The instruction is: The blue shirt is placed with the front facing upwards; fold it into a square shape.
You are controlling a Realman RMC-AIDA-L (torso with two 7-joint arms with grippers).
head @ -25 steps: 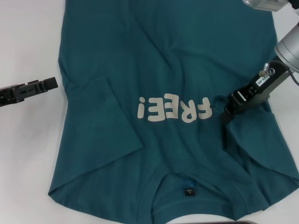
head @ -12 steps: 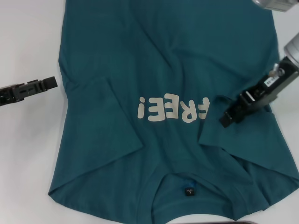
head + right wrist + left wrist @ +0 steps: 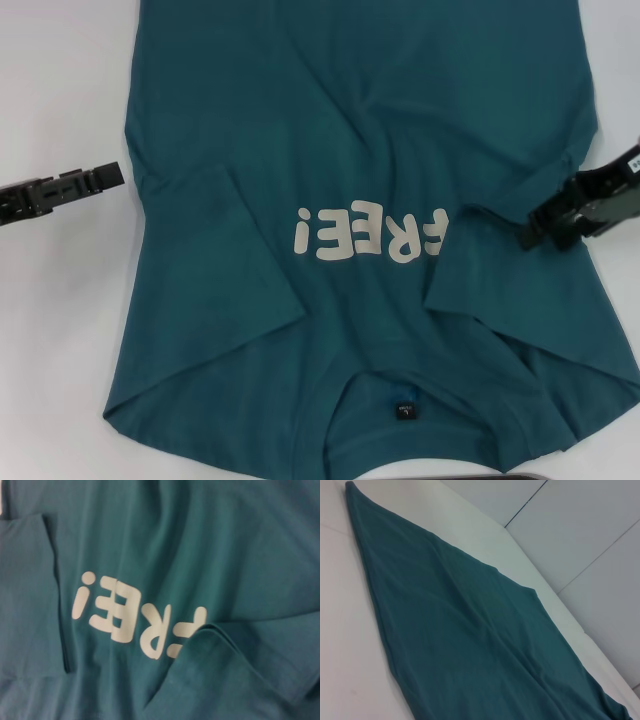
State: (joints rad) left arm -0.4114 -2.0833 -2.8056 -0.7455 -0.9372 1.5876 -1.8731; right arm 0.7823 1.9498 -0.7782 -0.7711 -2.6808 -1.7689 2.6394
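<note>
White table [image 3: 60,330] carrying the blue shirt [image 3: 360,120], spread flat, front up, both sleeves folded in over the chest beside the lettering.

Blue shirt [image 3: 370,130] lies face-up (both sleeves folded inward).

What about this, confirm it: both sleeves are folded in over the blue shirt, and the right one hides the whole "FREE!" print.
Not the whole print. In the head view the right sleeve of the blue shirt overlaps only the F's edge; "FREE!" stays readable. Both sleeves are folded in.
</note>
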